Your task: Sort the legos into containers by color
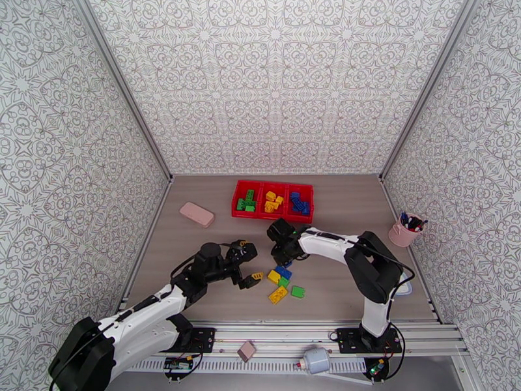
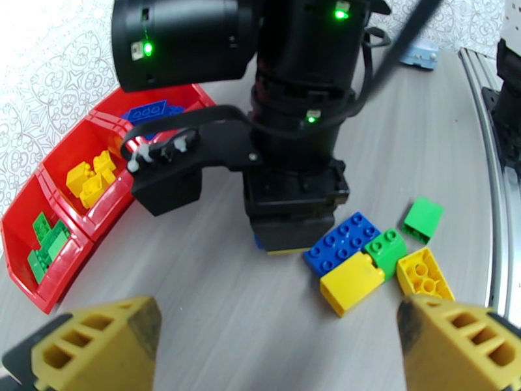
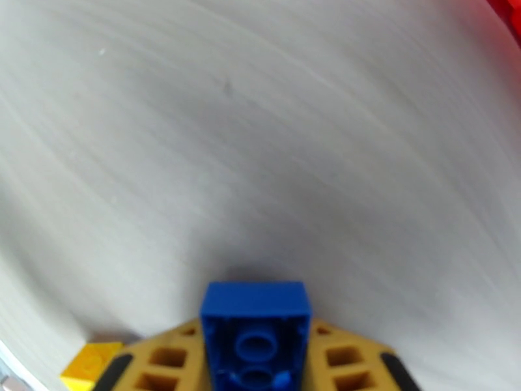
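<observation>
A blue brick sat clamped in the right claw, down by the counter just beside the loose pile. The left claw gaped wide, empty, facing it. The red tray held green, yellow and blue bricks in separate compartments.

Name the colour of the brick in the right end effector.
Blue brick, best seen in the right wrist view.

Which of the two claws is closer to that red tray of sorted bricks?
Right. The right gripper, holding a blue brick, hangs just on the near side of the red tray; the open left gripper sits slightly farther from it and more to the left.
</observation>
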